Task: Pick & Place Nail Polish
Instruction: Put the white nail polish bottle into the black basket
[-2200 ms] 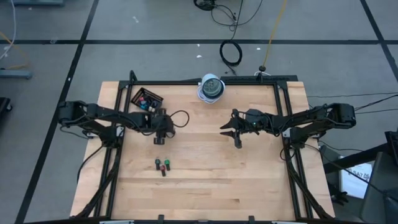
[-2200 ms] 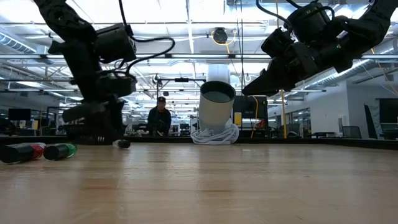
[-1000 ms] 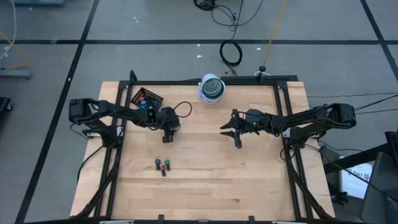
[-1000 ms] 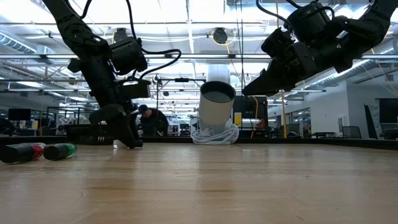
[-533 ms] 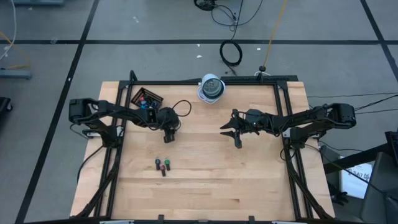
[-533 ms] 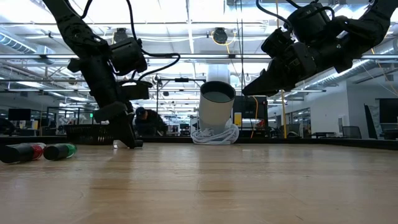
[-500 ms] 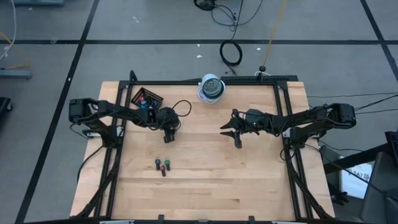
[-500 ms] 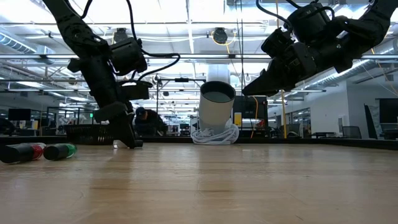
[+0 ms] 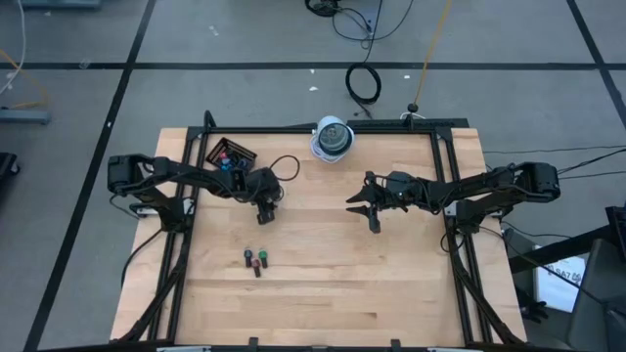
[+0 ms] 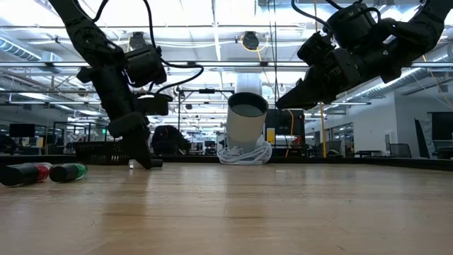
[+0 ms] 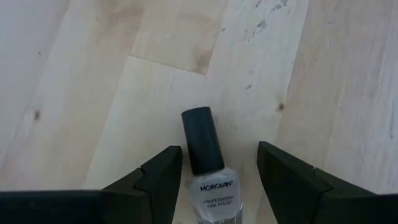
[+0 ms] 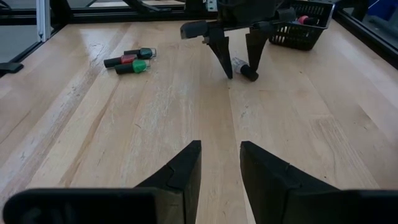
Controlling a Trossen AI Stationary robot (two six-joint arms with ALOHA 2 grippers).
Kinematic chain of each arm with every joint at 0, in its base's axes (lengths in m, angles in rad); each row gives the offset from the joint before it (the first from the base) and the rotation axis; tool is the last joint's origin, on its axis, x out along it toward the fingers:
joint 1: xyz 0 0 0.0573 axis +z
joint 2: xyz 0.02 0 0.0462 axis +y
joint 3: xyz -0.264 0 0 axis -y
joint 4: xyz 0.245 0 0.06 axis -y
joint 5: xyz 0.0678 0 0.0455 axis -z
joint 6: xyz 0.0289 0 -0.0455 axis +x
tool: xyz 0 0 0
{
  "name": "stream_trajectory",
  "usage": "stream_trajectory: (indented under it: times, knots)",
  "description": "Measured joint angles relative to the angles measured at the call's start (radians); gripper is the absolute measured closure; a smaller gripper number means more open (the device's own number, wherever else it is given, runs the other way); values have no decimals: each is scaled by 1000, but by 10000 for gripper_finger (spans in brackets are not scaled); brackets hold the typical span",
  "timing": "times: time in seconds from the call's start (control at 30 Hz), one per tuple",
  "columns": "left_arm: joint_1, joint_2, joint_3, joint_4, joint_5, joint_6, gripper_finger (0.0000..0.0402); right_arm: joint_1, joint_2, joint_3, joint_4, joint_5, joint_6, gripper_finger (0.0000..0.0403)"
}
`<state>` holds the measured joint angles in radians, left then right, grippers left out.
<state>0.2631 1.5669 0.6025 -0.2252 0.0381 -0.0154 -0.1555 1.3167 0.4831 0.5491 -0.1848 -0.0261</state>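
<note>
A pale nail polish bottle (image 11: 216,193) with a dark cap (image 11: 202,140) lies on its side on the wooden table. My left gripper (image 11: 217,165) points down over it, open, with one finger on each side of the bottle and a small gap to each. The right wrist view shows the same gripper (image 12: 238,62) and bottle (image 12: 244,69). Three more bottles (image 9: 256,259), red and green among them, lie together nearer the front. My right gripper (image 9: 369,208) hangs open above the table's middle, with nothing between its fingers.
A black basket (image 9: 231,154) holding several bottles sits at the far left of the table. A white cylinder (image 9: 333,139) with a coiled cable stands at the far edge. Bare wood lies between the two arms and toward the front.
My left gripper has turned and come down over the pale bottle. The bottle has not moved.
</note>
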Motion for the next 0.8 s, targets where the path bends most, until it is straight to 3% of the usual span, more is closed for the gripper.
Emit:
stream_trajectory:
  times: [0.8]
  knots:
    - [6, -3, 3, -39, 17, -17, 190, 0, 0, 0, 0, 0, 4, 303]
